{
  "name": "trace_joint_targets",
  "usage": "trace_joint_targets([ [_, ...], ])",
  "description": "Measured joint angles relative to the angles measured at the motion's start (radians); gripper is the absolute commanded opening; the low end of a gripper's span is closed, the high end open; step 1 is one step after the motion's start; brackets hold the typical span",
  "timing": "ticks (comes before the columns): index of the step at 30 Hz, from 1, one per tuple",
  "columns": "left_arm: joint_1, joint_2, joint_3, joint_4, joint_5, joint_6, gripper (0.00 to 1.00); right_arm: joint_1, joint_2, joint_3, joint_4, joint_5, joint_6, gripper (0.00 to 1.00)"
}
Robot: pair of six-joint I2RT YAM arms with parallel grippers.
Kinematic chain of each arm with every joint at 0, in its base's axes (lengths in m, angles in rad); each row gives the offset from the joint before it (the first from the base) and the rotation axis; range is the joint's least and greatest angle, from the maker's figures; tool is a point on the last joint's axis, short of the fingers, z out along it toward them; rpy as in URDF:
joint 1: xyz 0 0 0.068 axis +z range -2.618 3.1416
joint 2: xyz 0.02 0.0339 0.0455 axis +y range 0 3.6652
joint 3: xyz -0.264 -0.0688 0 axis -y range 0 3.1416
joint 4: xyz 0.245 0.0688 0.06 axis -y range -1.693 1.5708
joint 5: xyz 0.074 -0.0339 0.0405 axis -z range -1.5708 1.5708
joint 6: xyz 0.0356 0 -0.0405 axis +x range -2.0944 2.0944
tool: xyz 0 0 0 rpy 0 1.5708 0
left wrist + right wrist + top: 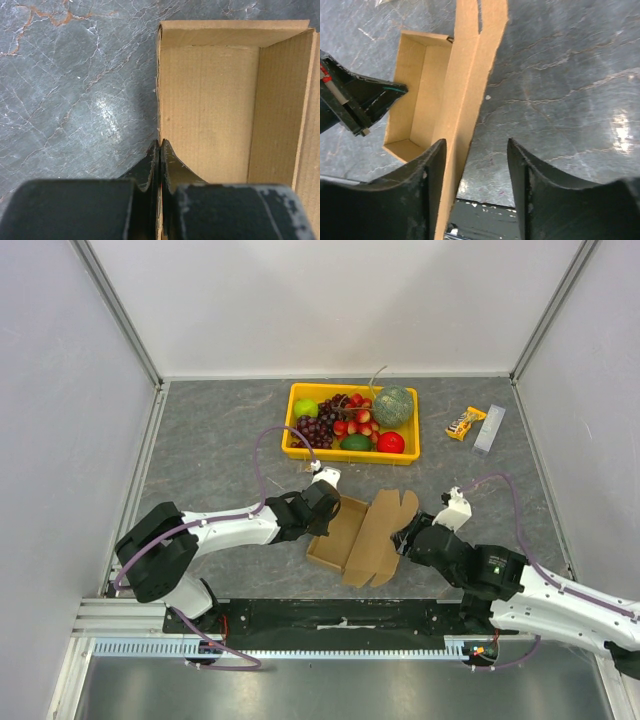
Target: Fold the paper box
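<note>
The paper box point(362, 535) lies on the grey table point(220, 460) between the two arms, just in front of the yellow fruit tray point(330, 454). Its base already stands as a shallow open trough, and its lid panel point(470, 75) opens outward toward the right arm.

The left gripper point(160, 146) is clamped tight on the trough's outer long wall, fingers pressed together with the cardboard edge between them, so the base is pinned. The right gripper point(475, 155) stands wide and straddles the free edge of the lid panel. The cardboard runs close beside one finger point(427, 180) but is not pinched.

The step in hand looks to be taking hold of the lid so it can swing over the trough. To do it well:

- The right claw should close squarely on the flat of the panel, away from the slit and the rounded end flaps.
- It should turn the panel about its crease rather than drag it sideways.
- The left clamp needs to hold firm throughout — if the base slides, the crease will buckle instead of folding.
</note>
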Motion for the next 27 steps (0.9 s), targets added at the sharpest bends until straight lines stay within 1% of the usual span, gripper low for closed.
trace_joint_targets([
  [2, 0.000, 0.000, -0.003, 0.008, 0.000, -0.002, 0.04, -0.025, -0.007, -0.026, 0.050, -0.039, -0.009, 0.46],
  [5, 0.000, 0.000, -0.005, 0.016, 0.002, -0.005, 0.06, -0.056, -0.018, -0.065, 0.119, -0.094, -0.016, 0.39],
  [9, 0.000, 0.000, -0.008, 0.027, 0.007, -0.006, 0.10, -0.076, -0.019, -0.072, 0.159, -0.124, -0.027, 0.29],
  [11, 0.000, 0.000, -0.012, 0.037, 0.014, -0.009, 0.13, -0.083, -0.016, -0.072, 0.174, -0.134, -0.035, 0.22],
  [13, 0.001, 0.000, -0.014, 0.040, 0.027, -0.011, 0.21, -0.090, -0.009, -0.072, 0.187, -0.138, -0.044, 0.16],
  [17, 0.000, 0.000, -0.024, 0.039, 0.046, -0.018, 0.39, -0.097, 0.005, -0.072, 0.193, -0.140, -0.058, 0.15],
  [18, 0.000, 0.000, -0.024, 0.039, 0.049, -0.019, 0.43, -0.099, 0.009, -0.072, 0.192, -0.140, -0.061, 0.16],
  [20, 0.000, -0.001, -0.024, 0.039, 0.054, -0.023, 0.49, -0.101, 0.017, -0.070, 0.192, -0.139, -0.071, 0.17],
  [21, 0.000, -0.002, -0.024, 0.038, 0.055, -0.023, 0.52, -0.103, 0.021, -0.067, 0.190, -0.139, -0.078, 0.17],
  [23, 0.000, -0.012, -0.024, 0.031, 0.055, -0.023, 0.55, -0.103, 0.035, -0.048, 0.174, -0.138, -0.090, 0.12],
  [27, 0.000, -0.046, -0.008, 0.003, 0.054, -0.023, 0.59, -0.105, 0.061, 0.013, 0.138, -0.135, -0.115, 0.04],
])
